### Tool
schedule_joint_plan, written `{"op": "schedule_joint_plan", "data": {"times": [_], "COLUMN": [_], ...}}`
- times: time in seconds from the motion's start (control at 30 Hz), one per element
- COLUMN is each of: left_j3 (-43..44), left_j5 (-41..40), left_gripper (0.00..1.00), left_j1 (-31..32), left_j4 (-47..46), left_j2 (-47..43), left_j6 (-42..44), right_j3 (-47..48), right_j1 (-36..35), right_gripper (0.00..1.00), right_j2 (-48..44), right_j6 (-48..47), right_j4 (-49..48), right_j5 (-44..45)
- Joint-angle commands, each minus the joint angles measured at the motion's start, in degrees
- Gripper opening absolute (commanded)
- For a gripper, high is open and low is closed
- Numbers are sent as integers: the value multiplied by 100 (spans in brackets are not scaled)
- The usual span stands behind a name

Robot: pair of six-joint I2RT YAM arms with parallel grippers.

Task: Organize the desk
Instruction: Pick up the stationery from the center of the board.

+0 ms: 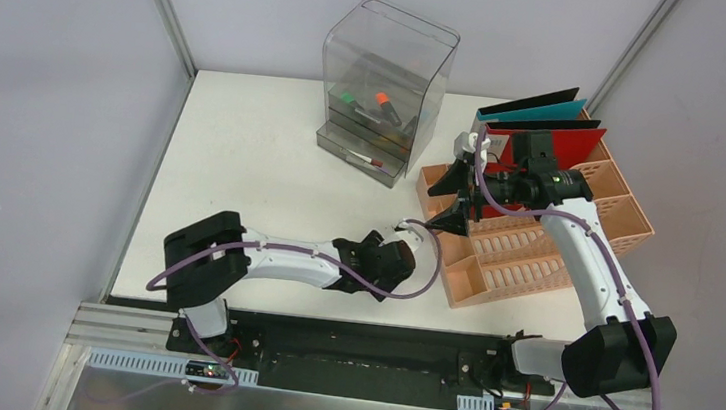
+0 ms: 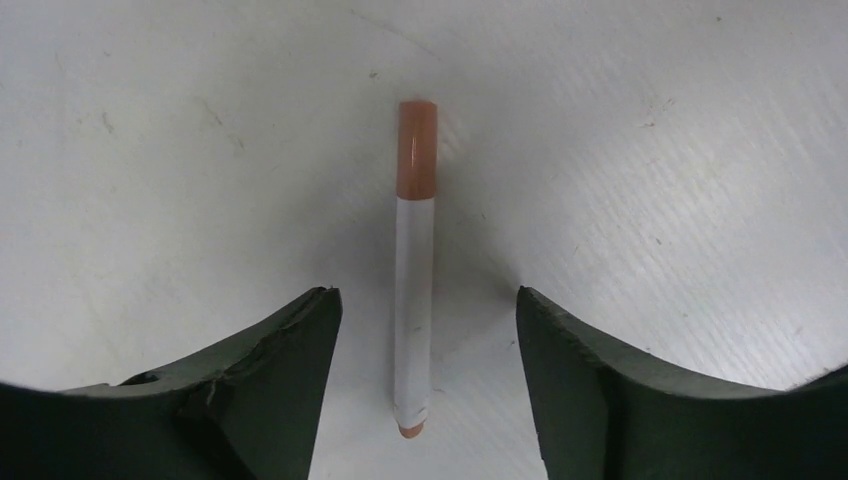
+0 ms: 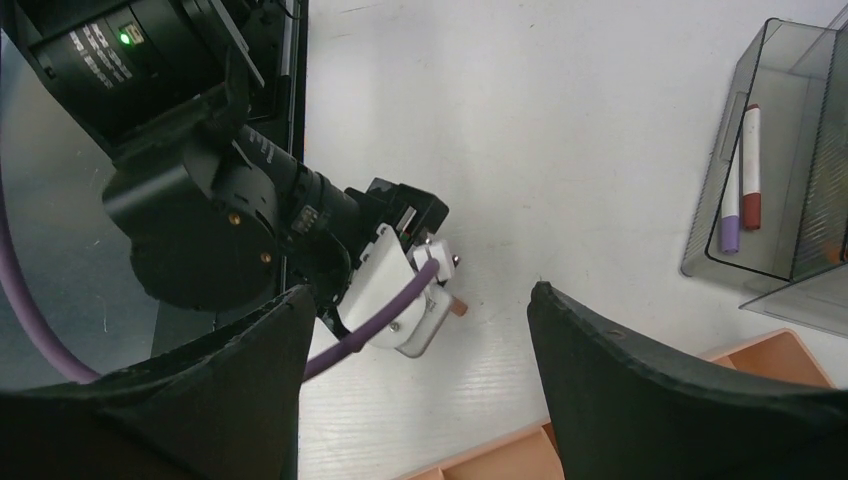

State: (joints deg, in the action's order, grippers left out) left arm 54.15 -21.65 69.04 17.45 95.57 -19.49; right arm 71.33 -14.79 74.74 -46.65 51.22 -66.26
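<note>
- straddling a marker [image 2: 415, 250], the left gripper [image 2: 425, 298] has its jaws parted, one dark finger on each side of the white barrel with bare surface showing in both gaps; nothing is grasped.
- the marker lies flat on the desk [image 2: 160, 150] and runs up the centre of the left wrist view, with its orange-brown cap toward the top of the frame and its butt end near the bottom edge, between the fingers [image 2: 270, 380].
- the right gripper [image 3: 420, 292] is spread wide and released, with nothing between its jaws; in the top view it sits right of centre, above the left end of the peach file rack [image 1: 535, 252].
- in the right wrist view, the left arm [image 3: 250, 220] fills the upper left of the frame, low over the desk; a small orange tip beside its white fitting may be the marker's cap, though it is too small to be sure.
- at the upper right of that same view, an open drawer [image 3: 785, 180] holds a purple-capped marker [image 3: 729, 200] and a red-capped marker [image 3: 752, 160] lying side by side.
- in the top view the white desk fills the middle of the frame; the clear grey drawer box [image 1: 386, 77] stands at upper centre, and the file rack lies at the right with teal and red folders [image 1: 548, 122] upright at its far end.
</note>
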Motion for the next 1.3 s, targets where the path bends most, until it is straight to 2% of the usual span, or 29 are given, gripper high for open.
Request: {"op": "schedule_joint_plan", "data": {"times": [0.0,0.2,0.5,0.67,0.8,1.07,1.27], "left_j3": [542,714,609,518,336,-173,-818], "left_j5": [-506,-656,-560,-470,-437,-559,-632], "left_gripper": [60,35,18,12,0,0,0], "left_j1": [94,112,111,110,111,105,-5], "left_j4": [432,722,708,585,375,-22,-669], "left_j2": [387,646,627,513,289,-325,-1239], "left_j6": [152,70,-24,-59,-94,-326,-545], "right_j3": [-44,-41,-48,-57,-54,-57,-50], "right_j1": [43,55,63,72,72,94,107], "right_gripper": [81,81,81,81,81,82,81], "right_j2": [-87,-82,-70,-50,-56,-56,3], "right_j6": [-169,-169,-172,-169,-173,-170,-147], "right_j4": [-173,-171,-174,-182,-166,-180,-180], "right_j5": [-290,-300,-309,-320,-326,-345,-411]}}
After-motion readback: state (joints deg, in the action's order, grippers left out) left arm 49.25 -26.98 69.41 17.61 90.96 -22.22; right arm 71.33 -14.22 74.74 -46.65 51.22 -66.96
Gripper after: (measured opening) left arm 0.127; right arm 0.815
